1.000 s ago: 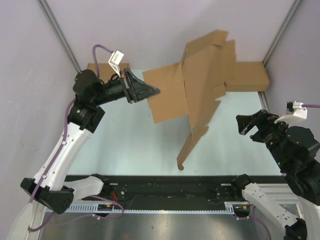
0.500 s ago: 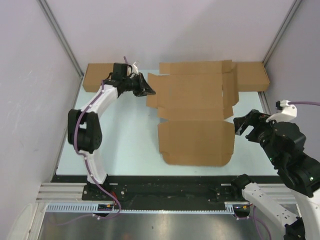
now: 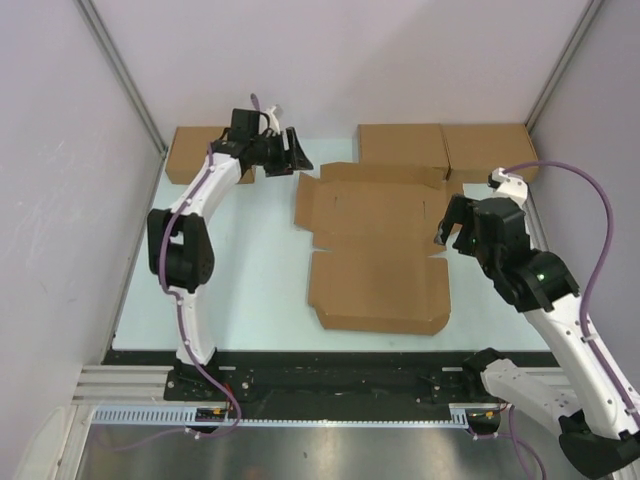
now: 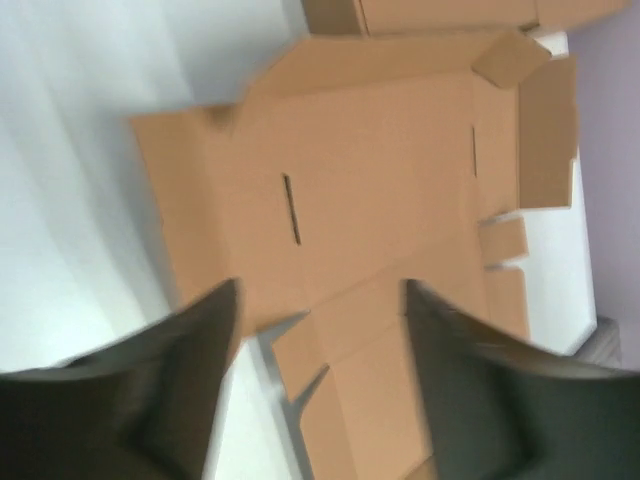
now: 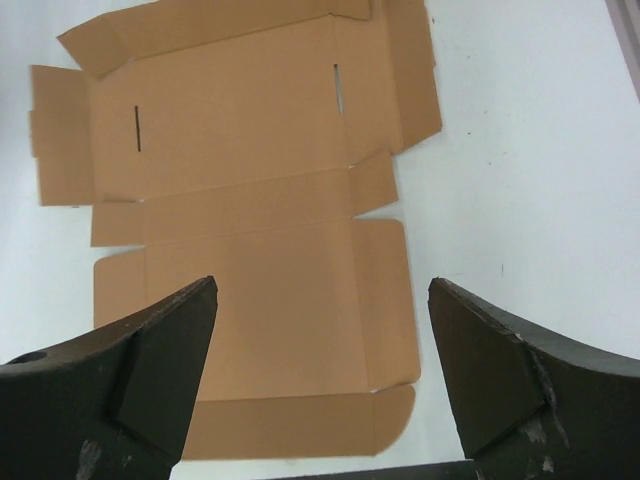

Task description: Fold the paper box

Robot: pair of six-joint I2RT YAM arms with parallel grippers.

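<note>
Across the middle of the pale worktop (image 3: 250, 285) the paper box (image 3: 375, 250) lay unfolded, a flat brown corrugated sheet. Its long panels ran left to right, and its side flaps were spread out. Two narrow slits (image 5: 135, 128) showed in the far panel, one towards each end. The near panel had rounded corners and reached towards the arm bases. A small tab at the sheet's far right corner looked bent up a little.

Left tool (image 3: 293, 158): held near the sheet's far left corner, just off the cardboard. Its wrist view showed the fingers (image 4: 190, 370) spread apart with nothing between them, the sheet lying beyond. It was not gripping anything.

Right tool (image 3: 452, 230): held over the sheet's right edge, about where the far and near panels met. Its jaws were wide apart and empty. Its camera looked down on almost the whole sheet. Neither fingertip touched the cardboard.

Along the far edge sat three compact cardboard boxes. One (image 3: 192, 152) stood at the far left, partly behind the left arm. A second (image 3: 402, 147) and a third (image 3: 485, 150) stood side by side at the far right, just past the sheet.
</note>
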